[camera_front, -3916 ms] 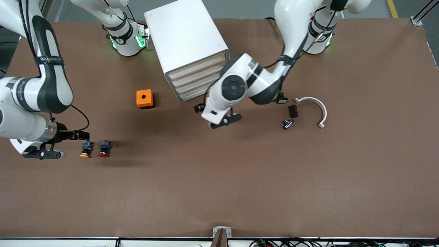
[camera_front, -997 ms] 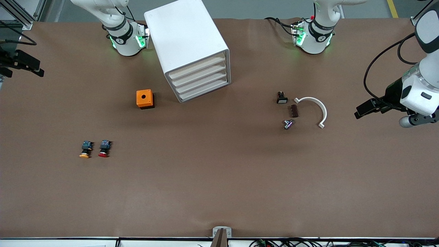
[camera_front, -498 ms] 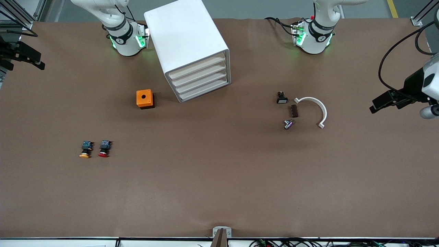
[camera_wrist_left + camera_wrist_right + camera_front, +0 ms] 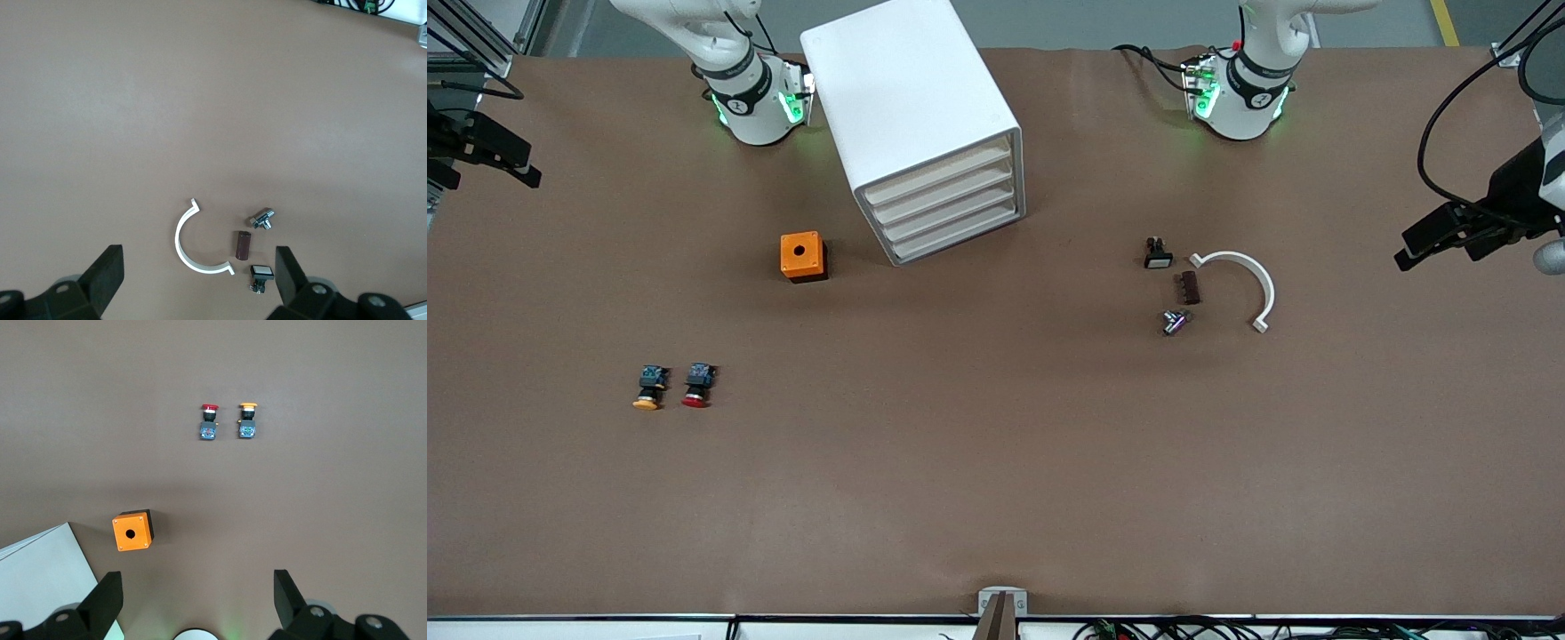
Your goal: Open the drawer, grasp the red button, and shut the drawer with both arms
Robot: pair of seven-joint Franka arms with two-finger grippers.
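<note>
Holding both end effectors open and empty, I have my left end effector (image 4: pixel 1449 236) up over the surface's edge at the left arm's end and my right end effector (image 4: pixel 489 160) over the edge at the right arm's end. The top drawer (image 4: pixel 938 172) of the white cabinet (image 4: pixel 907 98) looks shut, and the red button (image 4: pixel 696 385) lies on the surface (image 4: pixel 996 462) beside the orange-yellow button (image 4: pixel 648 388), nearer the front camera than the orange box (image 4: pixel 802 255). I judge that every step remains to be done.

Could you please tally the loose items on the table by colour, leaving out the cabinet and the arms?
Orange: 2, the orange box and the orange-capped button
Red: 1, the button
White: 1, the curved clip
Brown: 1, the small block
Black: 1, the small switch
Silver: 1, the metal fitting
Total: 7
</note>
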